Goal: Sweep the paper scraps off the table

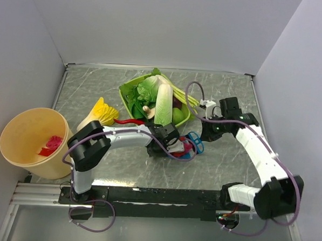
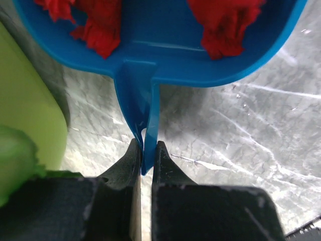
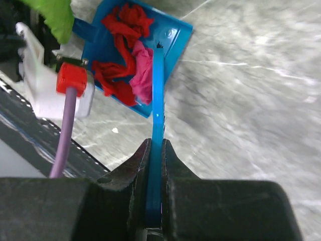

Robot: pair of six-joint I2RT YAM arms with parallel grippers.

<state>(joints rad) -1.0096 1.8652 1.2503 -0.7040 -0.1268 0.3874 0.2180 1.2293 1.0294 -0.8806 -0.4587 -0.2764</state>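
- table (image 1: 223, 172): grey-green marble look, thin white veins
- paper scraps (image 3: 131, 55): mostly red, a few hot pink
- dustpan (image 2: 150, 45): bright blue
- brush handle (image 3: 158, 90): same blue
- bucket (image 1: 25, 127): pale tan
- basket (image 2: 25, 115): lime green
- cable (image 3: 64, 135): purple, with a red cap (image 3: 71, 80)
- left hand (image 2: 146, 148) and right hand (image 3: 155, 148): both plain black

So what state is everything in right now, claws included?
left gripper: shut on the dustpan handle.
right gripper: shut on a thin blue tool.
dustpan: loaded with paper scraps.
bucket: upright, some paper scraps inside.
green basket: full of vegetables.
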